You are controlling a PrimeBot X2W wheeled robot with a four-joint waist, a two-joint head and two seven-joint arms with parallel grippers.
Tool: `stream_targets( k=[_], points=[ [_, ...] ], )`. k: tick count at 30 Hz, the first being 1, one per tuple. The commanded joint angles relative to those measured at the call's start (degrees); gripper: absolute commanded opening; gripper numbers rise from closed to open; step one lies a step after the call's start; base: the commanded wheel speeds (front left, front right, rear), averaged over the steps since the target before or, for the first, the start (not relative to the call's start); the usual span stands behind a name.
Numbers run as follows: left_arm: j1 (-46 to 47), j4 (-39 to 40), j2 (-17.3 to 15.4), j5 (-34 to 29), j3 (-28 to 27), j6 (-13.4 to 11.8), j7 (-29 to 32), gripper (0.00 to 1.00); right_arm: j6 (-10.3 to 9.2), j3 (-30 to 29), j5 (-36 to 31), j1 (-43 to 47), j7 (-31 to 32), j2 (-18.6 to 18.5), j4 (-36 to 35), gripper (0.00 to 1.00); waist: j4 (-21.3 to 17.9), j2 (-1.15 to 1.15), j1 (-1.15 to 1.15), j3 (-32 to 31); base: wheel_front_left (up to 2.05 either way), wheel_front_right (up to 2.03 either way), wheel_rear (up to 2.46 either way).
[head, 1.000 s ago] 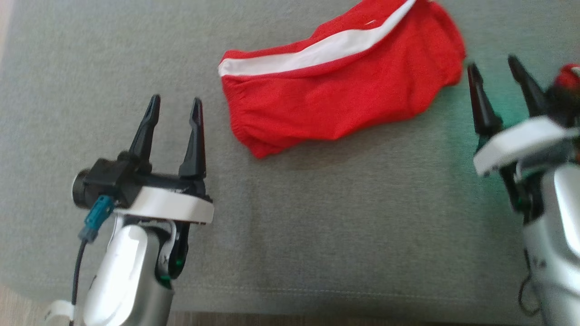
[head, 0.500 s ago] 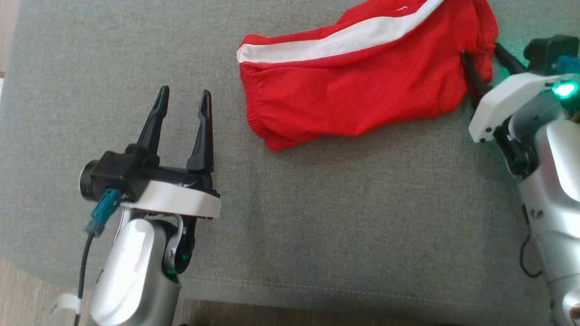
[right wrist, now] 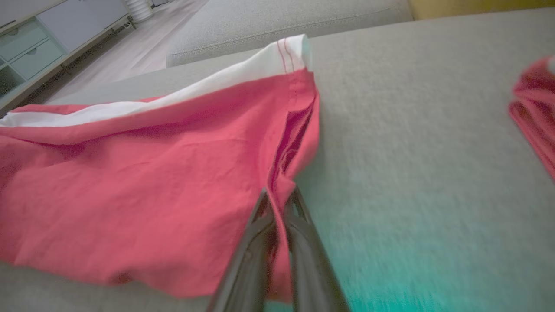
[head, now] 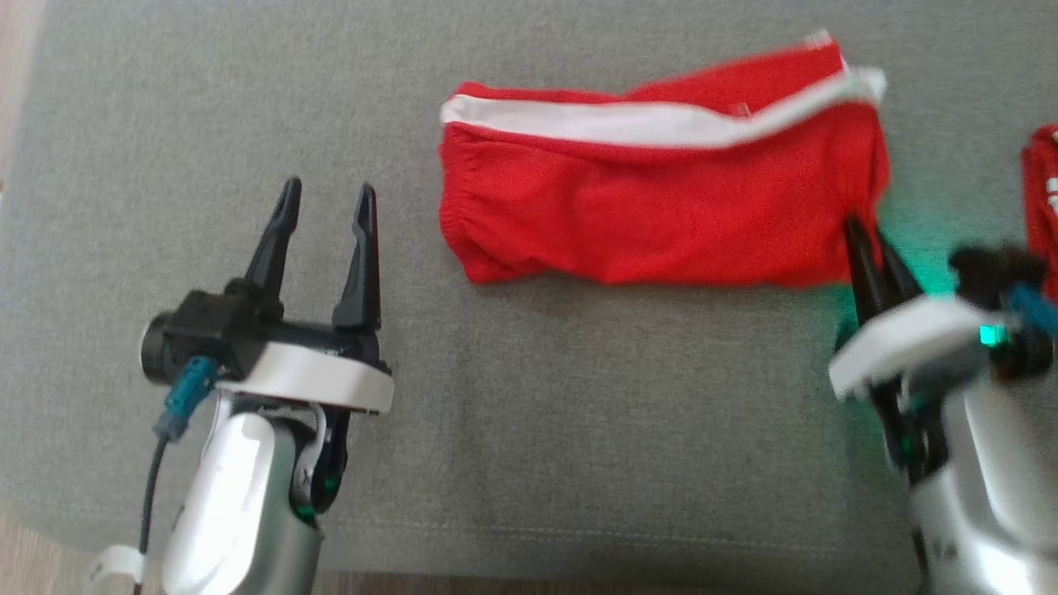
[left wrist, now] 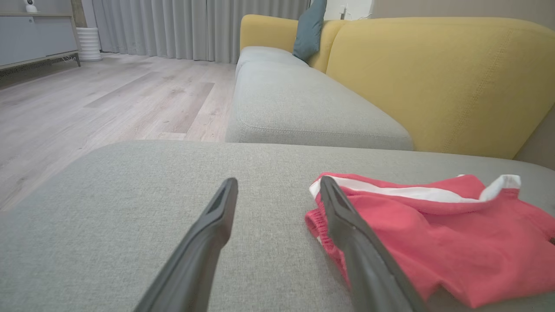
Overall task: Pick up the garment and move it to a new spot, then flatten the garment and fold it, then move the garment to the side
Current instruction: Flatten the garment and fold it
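Red garment (head: 653,215), white stripe, rumpled. Spread earlier, right end effector (head: 861,227) now pinches its corner; left end effector (head: 328,187) spread.

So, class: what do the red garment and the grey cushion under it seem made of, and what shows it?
Red garment: soft matte cloth, perhaps cotton or polyester; it creases and drapes.
Grey cushion: coarse matte woven upholstery; flecked weave, stitched seam.

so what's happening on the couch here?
The right gripper is shut on the right-hand edge of the red fabric shorts with a white side stripe, which lie spread on the grey sofa cushion. The left gripper is open above the cushion, left of the shorts and apart from them. Another red cloth lies at the far right.
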State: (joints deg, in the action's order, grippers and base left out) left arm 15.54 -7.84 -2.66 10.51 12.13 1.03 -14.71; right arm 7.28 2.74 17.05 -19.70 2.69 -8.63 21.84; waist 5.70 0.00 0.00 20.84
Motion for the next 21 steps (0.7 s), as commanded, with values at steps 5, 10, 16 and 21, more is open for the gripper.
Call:
stream_targets(
  k=[5,10,16,21],
  points=[
    [-1.59,0.94,-0.4,-0.94,-2.04,0.25,-0.29,1.0,0.21,-4.17,-1.1,9.0,0.67,2.93,-9.45,0.0,-1.37,0.0,0.0,-2.56,0.0,0.0,0.0],
    [-2.53,0.81,-0.38,-1.09,-1.95,0.27,-0.29,1.0,0.21,-6.71,-1.37,12.31,2.08,3.99,-12.29,0.0,-1.61,0.0,0.0,-3.35,0.0,0.0,0.0],
    [-2.77,0.15,-0.37,-1.18,-1.42,0.53,-0.29,1.0,0.21,-7.75,-2.93,12.15,3.7,4.26,-14.32,0.0,-0.94,0.0,0.0,-4.36,0.0,0.0,0.0],
    [-2.99,-0.25,-0.33,-0.9,-0.86,0.48,-0.29,1.0,0.21,-2.61,-5.02,8.26,6.75,4.16,-18.95,0.0,0.0,0.0,0.0,-5.9,0.0,0.0,0.0]
  ],
)
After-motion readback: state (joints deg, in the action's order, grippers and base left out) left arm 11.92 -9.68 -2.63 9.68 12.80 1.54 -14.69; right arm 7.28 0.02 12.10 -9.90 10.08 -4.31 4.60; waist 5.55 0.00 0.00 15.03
